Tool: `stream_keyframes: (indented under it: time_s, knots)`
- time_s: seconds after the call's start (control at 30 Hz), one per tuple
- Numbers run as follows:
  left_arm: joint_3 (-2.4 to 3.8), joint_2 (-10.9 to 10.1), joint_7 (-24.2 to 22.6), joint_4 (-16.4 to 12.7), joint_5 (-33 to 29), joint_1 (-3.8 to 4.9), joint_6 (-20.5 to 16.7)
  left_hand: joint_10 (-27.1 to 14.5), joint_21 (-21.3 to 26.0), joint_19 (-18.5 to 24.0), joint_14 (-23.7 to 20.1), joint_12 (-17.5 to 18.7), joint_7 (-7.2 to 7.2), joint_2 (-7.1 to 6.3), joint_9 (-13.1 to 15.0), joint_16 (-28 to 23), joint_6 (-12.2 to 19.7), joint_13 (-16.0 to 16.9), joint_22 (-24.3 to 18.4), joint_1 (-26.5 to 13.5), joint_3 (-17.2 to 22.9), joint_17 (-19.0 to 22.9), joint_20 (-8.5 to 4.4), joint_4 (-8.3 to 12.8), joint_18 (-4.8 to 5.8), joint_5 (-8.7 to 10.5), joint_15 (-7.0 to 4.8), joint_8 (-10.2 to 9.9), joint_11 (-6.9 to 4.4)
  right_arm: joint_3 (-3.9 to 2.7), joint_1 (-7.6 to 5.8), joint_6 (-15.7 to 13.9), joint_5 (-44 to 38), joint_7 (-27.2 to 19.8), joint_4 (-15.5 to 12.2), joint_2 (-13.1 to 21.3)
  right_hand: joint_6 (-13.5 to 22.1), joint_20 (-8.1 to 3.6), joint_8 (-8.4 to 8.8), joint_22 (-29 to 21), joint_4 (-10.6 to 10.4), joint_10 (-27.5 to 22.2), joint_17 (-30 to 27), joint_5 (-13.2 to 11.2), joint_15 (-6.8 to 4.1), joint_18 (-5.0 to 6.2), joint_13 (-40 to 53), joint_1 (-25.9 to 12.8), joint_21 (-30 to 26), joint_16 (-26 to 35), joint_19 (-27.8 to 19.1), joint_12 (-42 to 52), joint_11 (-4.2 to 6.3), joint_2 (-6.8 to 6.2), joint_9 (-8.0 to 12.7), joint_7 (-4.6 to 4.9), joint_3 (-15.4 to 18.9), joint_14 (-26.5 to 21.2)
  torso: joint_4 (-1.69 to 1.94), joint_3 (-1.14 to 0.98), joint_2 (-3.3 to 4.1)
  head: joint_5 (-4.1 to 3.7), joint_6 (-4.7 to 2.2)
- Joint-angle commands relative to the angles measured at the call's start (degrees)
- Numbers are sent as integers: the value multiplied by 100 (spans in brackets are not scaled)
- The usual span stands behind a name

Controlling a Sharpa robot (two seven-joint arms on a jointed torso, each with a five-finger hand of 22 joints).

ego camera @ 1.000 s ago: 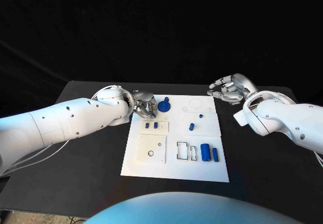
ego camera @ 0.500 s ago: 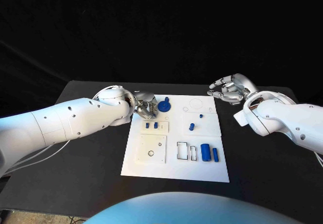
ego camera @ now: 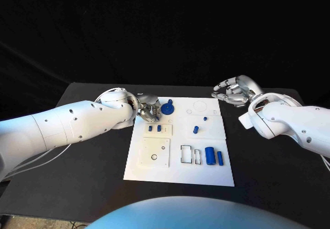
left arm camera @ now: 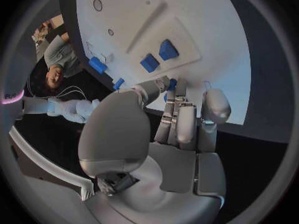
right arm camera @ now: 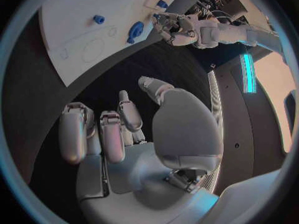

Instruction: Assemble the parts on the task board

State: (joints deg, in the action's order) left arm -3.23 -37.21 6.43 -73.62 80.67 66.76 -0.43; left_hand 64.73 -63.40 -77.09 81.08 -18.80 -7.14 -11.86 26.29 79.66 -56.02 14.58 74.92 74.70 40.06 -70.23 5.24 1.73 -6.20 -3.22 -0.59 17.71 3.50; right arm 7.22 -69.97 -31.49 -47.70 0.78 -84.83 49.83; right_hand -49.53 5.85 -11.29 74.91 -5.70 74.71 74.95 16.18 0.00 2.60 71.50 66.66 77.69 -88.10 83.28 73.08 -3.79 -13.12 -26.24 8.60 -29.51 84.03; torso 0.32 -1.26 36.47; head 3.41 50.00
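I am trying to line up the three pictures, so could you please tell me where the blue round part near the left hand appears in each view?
Head view: the blue round part sits at the task board's far left corner, beside the left hand.
Left wrist view: only a blue sliver past the fingers, likely this part.
Right wrist view: it lies on the board beside the left hand.
Shared landmark: the left hand.

Matt white task board (ego camera: 180,164), smooth blue plastic-looking parts (ego camera: 210,156), matt black table (ego camera: 89,167), glossy silver metallic-looking hands (ego camera: 232,91), glossy white arm shells (ego camera: 62,125)
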Motion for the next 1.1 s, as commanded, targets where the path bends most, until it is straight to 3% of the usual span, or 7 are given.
stream_keyframes:
  time_s: [0.03,0.4,0.57,1.1]
  knots:
    - [-14,16,13,-16,-38,-17,207,45,17,14,-6,10,3,41,5,36,-33,7,816,8,-25,3,49,13,106,0,38,-5,-9,-1,3,32,-28,-23,-10,2,28,6,-30,970,-7,-6,1094,27,-29,44,-6,-57,-20,16,-35,-26,10,20,-8,-18,-33,477,3,3,1,-8,0]
    - [-15,10,47,-3,-37,-17,212,-27,53,57,-53,104,-56,-24,-39,17,165,12,802,-63,-58,88,85,9,98,-11,78,-181,40,-1,3,30,-28,-26,-4,2,33,2,-38,966,5,2,1090,29,-33,46,-20,-80,-36,21,-37,-35,13,14,-21,-20,-49,476,10,9,1,-13,0]
    - [-15,5,63,-2,-52,-17,170,-61,107,112,-115,194,-97,-104,-126,4,517,20,785,-155,-72,170,125,-18,82,-41,113,-420,77,-1,3,30,-28,-27,3,0,33,2,-38,966,5,2,1090,29,-33,46,-20,-80,-36,21,-37,-35,13,14,-21,-20,-49,476,11,9,-1,-13,0]
    - [-14,-22,127,-4,-63,-17,149,-97,189,167,-170,243,-115,-146,-152,-19,608,25,762,-221,-94,249,147,-50,66,-59,135,-480,103,-1,3,52,-28,-13,17,2,39,1,-37,960,9,-2,1088,27,-33,49,-28,-86,-51,23,-45,-42,12,10,-23,-20,-50,476,6,7,1,-11,0]
